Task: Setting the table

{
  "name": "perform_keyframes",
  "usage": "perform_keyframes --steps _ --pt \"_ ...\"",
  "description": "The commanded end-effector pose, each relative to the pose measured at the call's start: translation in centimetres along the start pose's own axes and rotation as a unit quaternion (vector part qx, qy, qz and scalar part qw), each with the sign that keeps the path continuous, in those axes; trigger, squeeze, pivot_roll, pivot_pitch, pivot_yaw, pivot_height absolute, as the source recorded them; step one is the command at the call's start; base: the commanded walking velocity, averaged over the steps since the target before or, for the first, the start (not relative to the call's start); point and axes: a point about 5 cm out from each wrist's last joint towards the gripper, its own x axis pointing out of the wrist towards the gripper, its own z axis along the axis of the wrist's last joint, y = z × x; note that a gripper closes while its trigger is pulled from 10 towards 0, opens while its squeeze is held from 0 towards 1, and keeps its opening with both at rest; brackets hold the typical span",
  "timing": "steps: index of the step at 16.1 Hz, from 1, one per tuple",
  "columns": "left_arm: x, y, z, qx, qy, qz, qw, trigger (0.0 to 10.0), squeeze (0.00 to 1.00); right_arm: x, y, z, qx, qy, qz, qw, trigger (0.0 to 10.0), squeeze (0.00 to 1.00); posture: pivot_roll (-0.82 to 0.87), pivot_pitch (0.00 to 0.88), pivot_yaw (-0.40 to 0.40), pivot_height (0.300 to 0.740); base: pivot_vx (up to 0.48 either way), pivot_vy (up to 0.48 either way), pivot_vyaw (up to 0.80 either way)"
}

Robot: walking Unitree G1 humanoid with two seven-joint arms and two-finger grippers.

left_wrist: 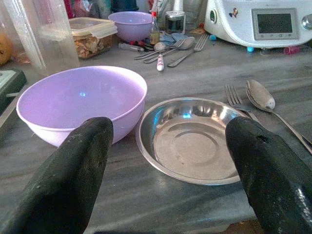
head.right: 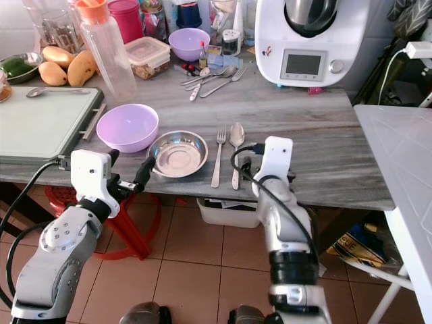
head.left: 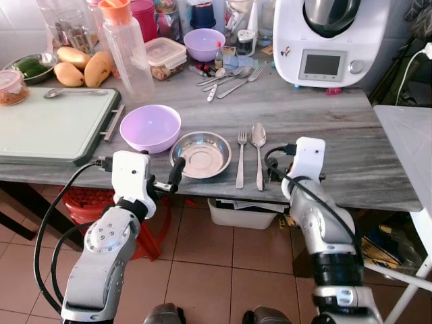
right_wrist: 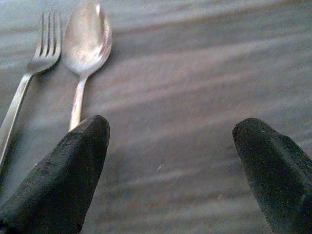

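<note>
Left hand (left_wrist: pixel 165 161) open at the near edge of the counter (head.left: pixel 351 135), black fingers (left_wrist: pixel 73 170) spread wide, nothing between them. Just ahead of it, a steel dish (head.left: pixel 200 154); ahead and to its left, a purple bowl (head.left: pixel 150 127), rim touching or nearly touching the dish, hard to tell which. In the left eye view, one finger (head.left: pixel 177 171) showing over the counter edge beside the dish, the other hidden behind the wrist housing.

Right hand (right_wrist: pixel 170 170) also open and empty, low over bare counter at the near edge. Ahead of it and to its left, a fork (head.left: pixel 241 156) and spoon (head.left: pixel 258 152) lying side by side, handles toward the hand, just right of the dish. From the head views, one right finger showing just left of the white wrist block. In the right wrist view, fork cut off at the frame edge, handle ends lost behind the near finger.

Farther back: a second purple bowl (head.left: pixel 204 43), loose cutlery (head.left: pixel 226 77), a clear bottle (head.left: pixel 128 50), a lidded box (head.left: pixel 165 57), a white appliance (head.left: pixel 331 40) cut off at the top. Well left of the left hand, a green board (head.left: pixel 54 125) with mangoes (head.left: pixel 84 66) beyond it.
</note>
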Motion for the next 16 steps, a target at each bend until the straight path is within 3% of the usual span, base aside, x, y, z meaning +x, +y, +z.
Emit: perform_keyframes --steps 1,13,16 --pt "-0.1 0.0 -0.2 0.002 0.006 -0.001 1.000 10.0 0.00 -0.3 0.2 0.3 -0.003 -0.002 0.004 1.000 10.0 1.00 0.01 0.019 0.037 0.740 0.000 0.000 0.00" --pt "0.1 0.2 -0.2 0.004 0.004 0.003 1.000 10.0 0.00 0.0 0.6 0.6 0.004 0.013 0.017 1.000 10.0 1.00 0.01 0.010 0.036 0.740 0.000 0.000 0.00" --pt "0.2 0.2 -0.1 0.004 0.000 0.005 1.000 10.0 0.00 -0.3 0.3 1.4 -0.023 -0.015 0.011 1.000 10.0 1.00 0.01 0.000 0.033 0.740 0.000 0.000 0.00"
